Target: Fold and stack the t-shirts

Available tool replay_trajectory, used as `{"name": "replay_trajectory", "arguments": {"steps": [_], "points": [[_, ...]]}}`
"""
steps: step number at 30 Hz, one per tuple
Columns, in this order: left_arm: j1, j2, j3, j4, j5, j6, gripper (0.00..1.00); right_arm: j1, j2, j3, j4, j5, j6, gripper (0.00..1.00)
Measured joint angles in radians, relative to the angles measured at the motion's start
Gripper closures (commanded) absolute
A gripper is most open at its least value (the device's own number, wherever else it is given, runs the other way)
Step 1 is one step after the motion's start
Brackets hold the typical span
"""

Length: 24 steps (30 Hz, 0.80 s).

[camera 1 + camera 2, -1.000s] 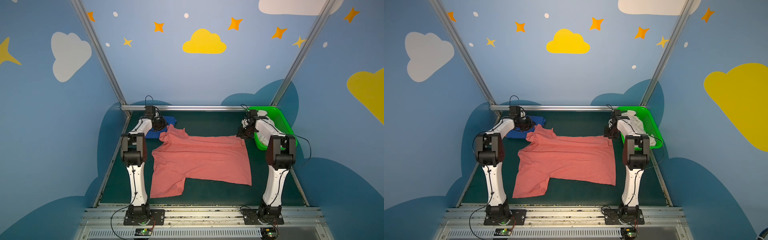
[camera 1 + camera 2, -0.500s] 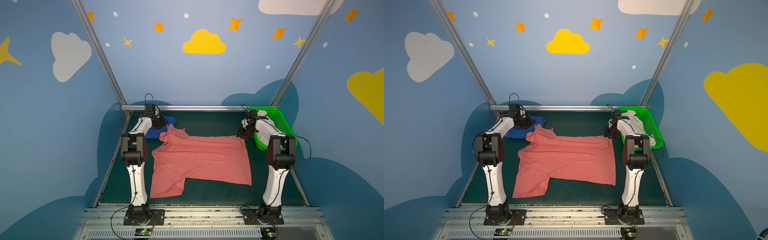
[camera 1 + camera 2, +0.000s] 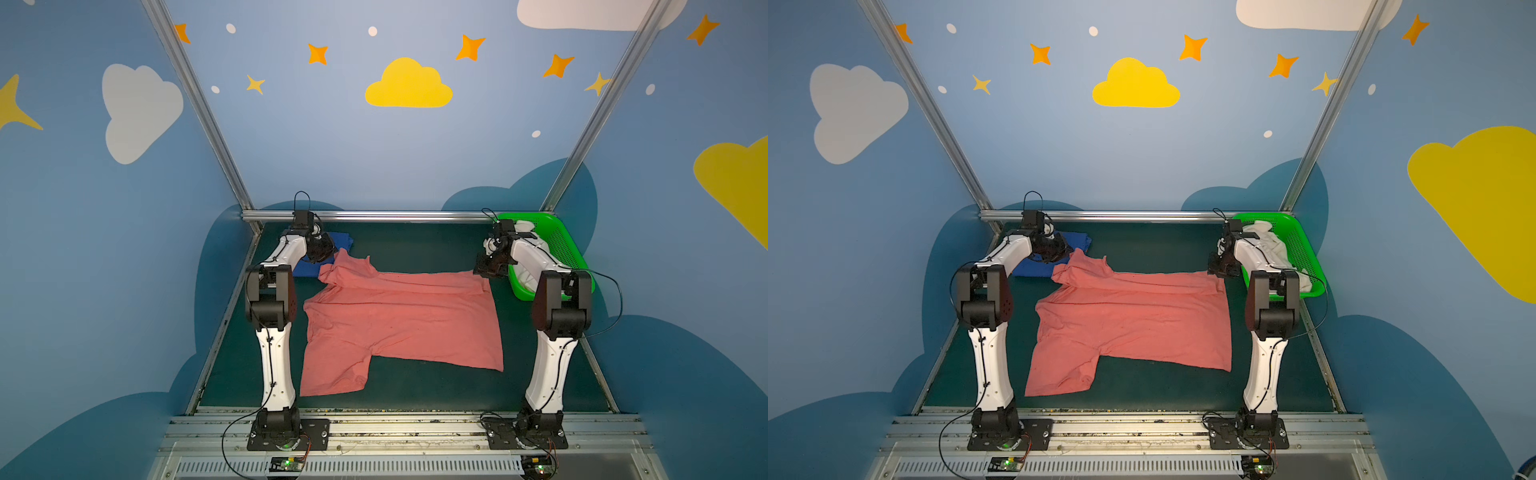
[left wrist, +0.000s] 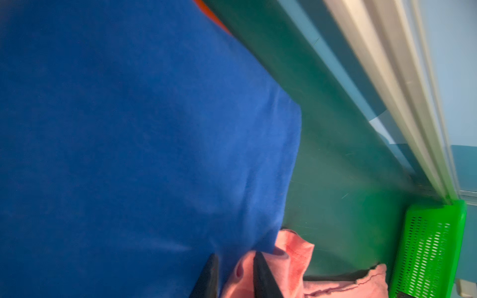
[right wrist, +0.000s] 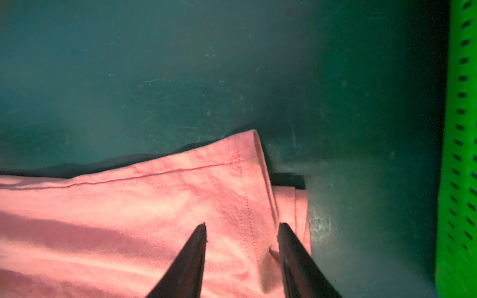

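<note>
Inspecting the work surface: the salmon-pink t-shirt (image 3: 399,316) (image 3: 1133,320) lies spread on the dark green table (image 3: 415,245) between the two arms in both top views. Its body runs left to right, one sleeve lies toward the near left, and the far-left corner is bunched.

Left gripper (image 3: 326,251): it sits at that bunched far-left corner, where the pink cloth meets the folded royal blue t-shirt (image 3: 343,241). In the left wrist view this gripper (image 4: 235,258) shows its jaws narrowly apart. A raised fold of the pink shirt (image 4: 291,258) lies between them, and the blue shirt (image 4: 129,129) fills the field beyond. Whether the fold is pinched cannot be told. A sliver of orange t-shirt (image 4: 207,11) shows at the blue shirt's far edge.

Right gripper (image 3: 485,270): it is low over the pink shirt's far-right corner. In the right wrist view this gripper (image 5: 242,225) has its jaws moderately apart over the stitched hem. The cloth (image 5: 129,219) lies flat beneath them, and nothing is clamped.

Green mesh basket (image 3: 567,245): it stands near that corner, on its right, apart from the cloth. A crumpled white t-shirt (image 3: 525,226) lies inside it.
</note>
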Motion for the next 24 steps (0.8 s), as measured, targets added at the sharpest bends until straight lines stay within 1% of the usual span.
{"name": "replay_trajectory", "arguments": {"steps": [4, 7, 11, 18, 24], "points": [[0.0, 0.014, 0.012, -0.019, -0.007, 0.004, 0.83, 0.0, 0.0, 0.0, 0.0, 0.0, 0.0, 0.53], [0.0, 0.014, 0.014, -0.022, -0.01, 0.006, 0.9, 0.0, 0.0, 0.0, 0.0, 0.0, 0.0, 0.53], [-0.004, 0.014, 0.014, -0.021, -0.013, 0.007, 0.94, 0.0, 0.0, 0.0, 0.0, 0.0, 0.0, 0.53], [-0.009, -0.003, 0.014, -0.02, -0.014, 0.007, 0.95, 0.0, 0.0, 0.0, 0.0, 0.0, 0.0, 0.53], [-0.011, -0.064, 0.01, -0.007, -0.014, 0.008, 0.95, 0.0, 0.0, 0.0, 0.0, 0.0, 0.0, 0.53]]}}
